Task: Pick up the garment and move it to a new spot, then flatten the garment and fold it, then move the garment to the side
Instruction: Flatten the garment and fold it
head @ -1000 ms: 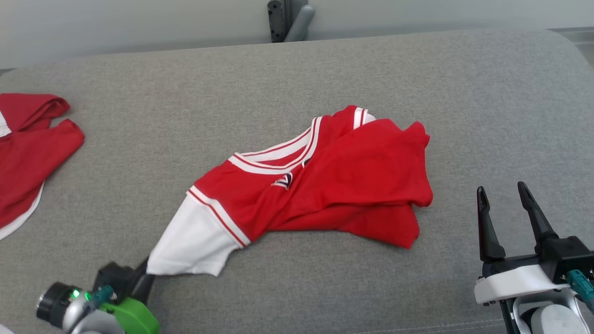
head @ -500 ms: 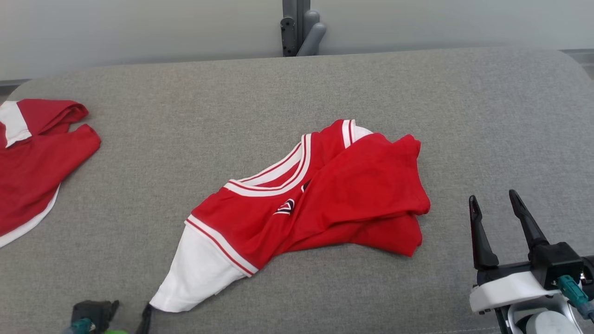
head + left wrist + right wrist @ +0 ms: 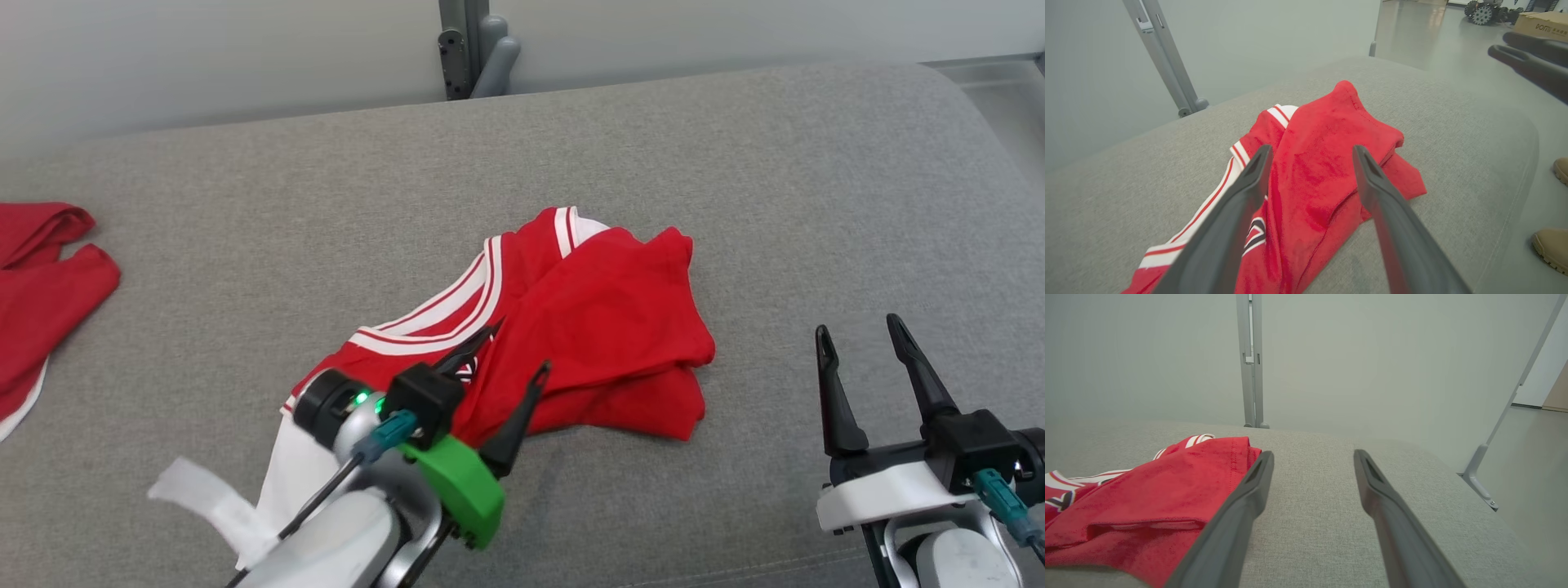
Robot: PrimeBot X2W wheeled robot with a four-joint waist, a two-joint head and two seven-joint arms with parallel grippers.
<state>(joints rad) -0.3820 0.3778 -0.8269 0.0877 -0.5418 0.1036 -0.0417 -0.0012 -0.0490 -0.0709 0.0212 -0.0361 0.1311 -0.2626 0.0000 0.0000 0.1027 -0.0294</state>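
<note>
Grey padded surface (image 3: 775,171) holds the crumpled garment (image 3: 608,322) (red, white-trimmed).

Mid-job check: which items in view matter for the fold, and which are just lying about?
In the job: red jersey with white trim, on the grey cushion; left gripper, open above it; right gripper, open, to its right.

Lying about: second red garment at far left; grey metal post behind; cardboard box; a person's tan boots.
</note>
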